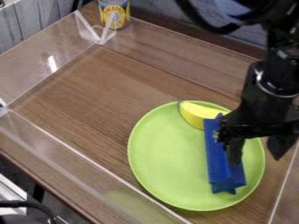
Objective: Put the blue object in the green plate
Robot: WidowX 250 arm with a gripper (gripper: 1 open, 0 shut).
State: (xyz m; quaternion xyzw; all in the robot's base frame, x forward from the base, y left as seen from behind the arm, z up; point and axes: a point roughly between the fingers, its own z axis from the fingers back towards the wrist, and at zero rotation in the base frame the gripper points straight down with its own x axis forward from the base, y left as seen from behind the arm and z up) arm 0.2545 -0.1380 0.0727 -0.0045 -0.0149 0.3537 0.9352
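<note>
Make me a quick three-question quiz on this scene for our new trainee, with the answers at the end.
1. True or false: the blue bar lies on the green plate.
2. Fill in the blank: the wedge beside the bar is ____.
3. Which is nearer the plate: A, the can; B, the claw?

Key: 1 true; 2 yellow; 3 B.

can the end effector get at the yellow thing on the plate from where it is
Probably yes: the yellow piece looks uncovered beside the end effector, though the blue bar sits close.
</note>
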